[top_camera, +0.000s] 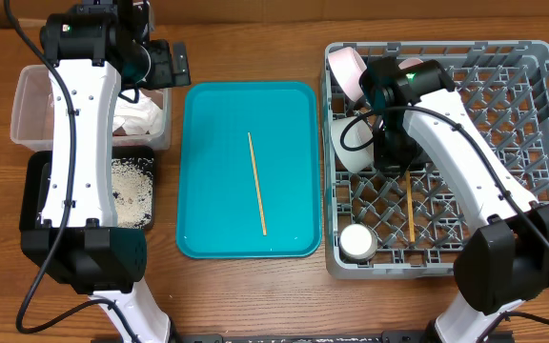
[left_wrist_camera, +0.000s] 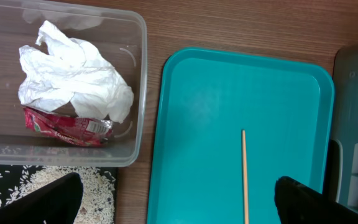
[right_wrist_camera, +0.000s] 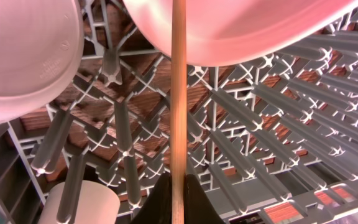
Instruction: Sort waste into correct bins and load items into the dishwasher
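The right gripper (right_wrist_camera: 178,200) pinches a chopstick (right_wrist_camera: 178,93) inside the dish rack (top_camera: 522,114)
The left gripper (left_wrist_camera: 179,205) gapes wide by the far-left corner of the teal tray (left_wrist_camera: 197,124) — a second chopstick (top_camera: 256,183) lies mid-tray.

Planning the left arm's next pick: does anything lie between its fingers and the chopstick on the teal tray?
Nothing visible does: the chopstick lies alone and uncovered on the teal tray, in open sight between the spread fingers of the left gripper.

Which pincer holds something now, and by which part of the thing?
The right pincer holds a wooden chopstick by its middle part, over the grey rack. The left pincer is open and holds nothing.
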### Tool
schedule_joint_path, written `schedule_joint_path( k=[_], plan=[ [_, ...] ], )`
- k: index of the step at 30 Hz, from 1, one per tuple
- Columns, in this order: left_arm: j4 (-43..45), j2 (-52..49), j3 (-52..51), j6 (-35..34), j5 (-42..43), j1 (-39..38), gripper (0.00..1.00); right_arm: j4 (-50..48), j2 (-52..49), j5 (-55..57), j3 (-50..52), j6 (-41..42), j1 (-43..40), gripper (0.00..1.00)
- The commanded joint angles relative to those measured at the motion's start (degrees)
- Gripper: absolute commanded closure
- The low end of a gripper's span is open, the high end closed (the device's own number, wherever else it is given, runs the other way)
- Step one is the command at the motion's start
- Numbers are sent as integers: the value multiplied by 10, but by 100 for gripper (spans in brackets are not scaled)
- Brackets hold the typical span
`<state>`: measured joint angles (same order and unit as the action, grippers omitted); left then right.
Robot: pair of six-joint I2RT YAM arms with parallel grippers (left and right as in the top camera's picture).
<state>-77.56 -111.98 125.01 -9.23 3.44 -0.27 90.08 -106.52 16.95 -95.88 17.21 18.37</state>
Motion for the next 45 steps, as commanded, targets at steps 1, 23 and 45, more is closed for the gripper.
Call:
schedule_joint_path(
  k=[1,23,45],
  plan=[
    [2,1,8,-2,6,-1,0,-3,4,8,3,-23,-2,83],
    [2,1,8,-2,6,-1,0,-96,29,-242,-119,-25,50,50],
    [2,1,8,-2,6,-1,0,-179,1,-261,-112,-5,163,44]
  ],
)
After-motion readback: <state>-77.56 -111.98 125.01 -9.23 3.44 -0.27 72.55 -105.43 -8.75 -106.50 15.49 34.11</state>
